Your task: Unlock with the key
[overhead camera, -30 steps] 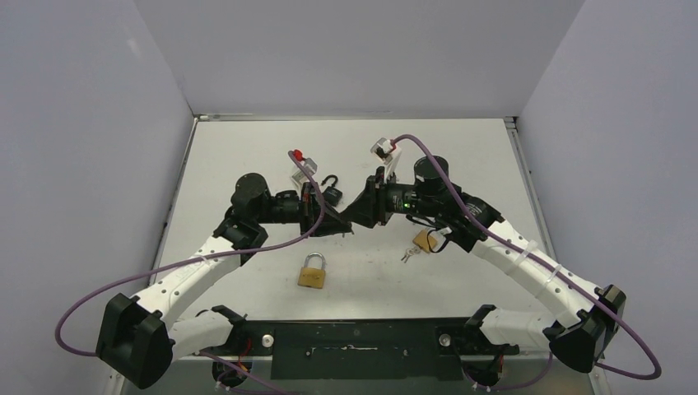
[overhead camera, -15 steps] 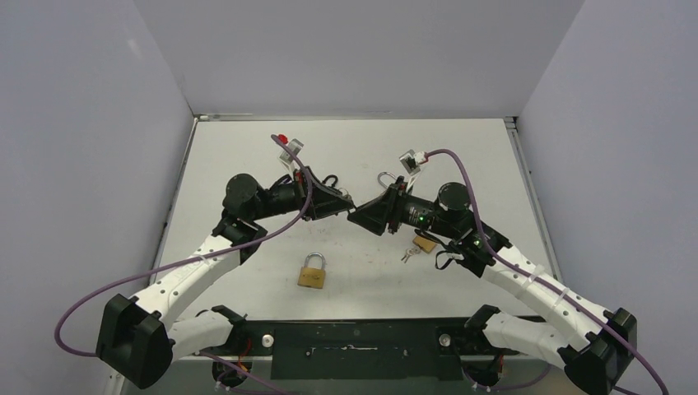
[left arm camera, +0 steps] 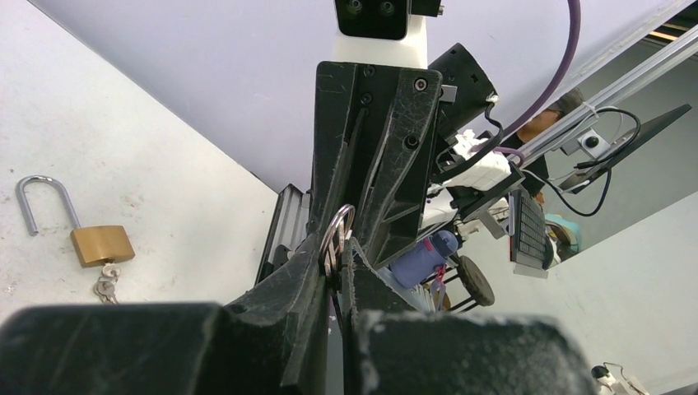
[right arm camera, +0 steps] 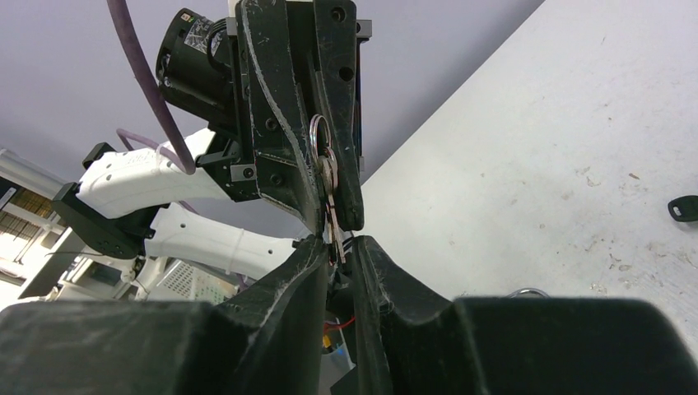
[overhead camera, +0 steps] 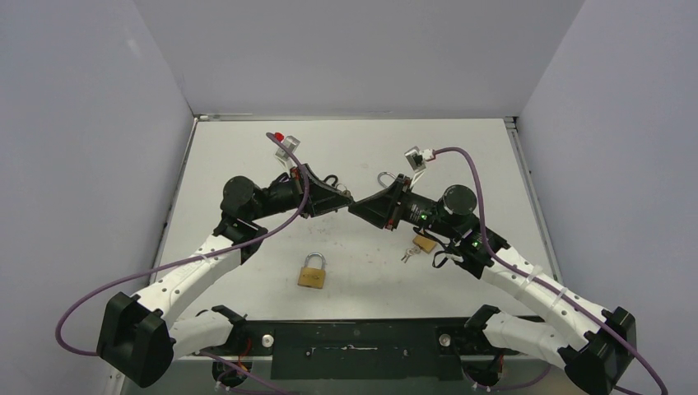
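Key (right arm camera: pixel 329 193) clamped between left fingers (right arm camera: pixel 276 123), right fingers (right arm camera: pixel 288 288) parted around it.

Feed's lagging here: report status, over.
Left gripper shut on silver key ring; right gripper partly open around same ring, tip to tip, mid-air. Closed brass padlock on table, untouched. Nothing blocking.

Left gripper (left arm camera: pixel 336 265) pinches a key ring (left arm camera: pixel 337 234), right gripper (left arm camera: pixel 360 226) flanking the same ring from the far side; open brass padlock (left arm camera: pixel 100 244) lies well apart on the white table (left arm camera: pixel 165 177).
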`<state>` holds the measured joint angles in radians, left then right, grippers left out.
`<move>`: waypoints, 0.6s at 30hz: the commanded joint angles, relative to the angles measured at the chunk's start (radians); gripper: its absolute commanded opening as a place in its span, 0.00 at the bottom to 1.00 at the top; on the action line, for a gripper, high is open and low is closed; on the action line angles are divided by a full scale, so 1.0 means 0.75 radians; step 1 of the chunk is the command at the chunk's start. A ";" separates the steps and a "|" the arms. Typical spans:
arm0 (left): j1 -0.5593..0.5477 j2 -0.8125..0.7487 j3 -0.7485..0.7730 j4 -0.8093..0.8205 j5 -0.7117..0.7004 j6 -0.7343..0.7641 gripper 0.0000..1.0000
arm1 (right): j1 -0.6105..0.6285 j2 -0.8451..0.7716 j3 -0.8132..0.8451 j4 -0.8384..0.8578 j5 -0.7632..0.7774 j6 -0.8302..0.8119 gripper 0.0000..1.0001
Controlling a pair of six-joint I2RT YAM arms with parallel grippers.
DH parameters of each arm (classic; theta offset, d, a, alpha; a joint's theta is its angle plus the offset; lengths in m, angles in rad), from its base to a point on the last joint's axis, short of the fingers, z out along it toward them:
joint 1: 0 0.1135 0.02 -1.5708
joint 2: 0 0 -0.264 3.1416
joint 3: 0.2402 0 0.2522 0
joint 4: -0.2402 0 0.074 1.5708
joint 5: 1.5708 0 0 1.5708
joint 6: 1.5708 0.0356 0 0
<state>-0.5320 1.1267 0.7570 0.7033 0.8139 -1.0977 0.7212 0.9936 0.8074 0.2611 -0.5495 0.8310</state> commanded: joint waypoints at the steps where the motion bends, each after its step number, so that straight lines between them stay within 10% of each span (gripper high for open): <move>1: 0.000 -0.021 0.007 0.056 0.027 0.003 0.00 | -0.004 -0.020 0.026 0.126 0.025 0.007 0.22; 8: 0.002 -0.020 0.019 0.037 0.029 0.026 0.00 | -0.006 -0.078 -0.004 0.108 0.085 -0.015 0.53; 18: 0.006 -0.015 0.031 0.040 0.037 0.022 0.00 | -0.006 -0.031 0.015 0.139 -0.001 -0.008 0.28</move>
<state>-0.5304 1.1267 0.7570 0.6998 0.8268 -1.0916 0.7204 0.9546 0.8028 0.2977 -0.5140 0.8276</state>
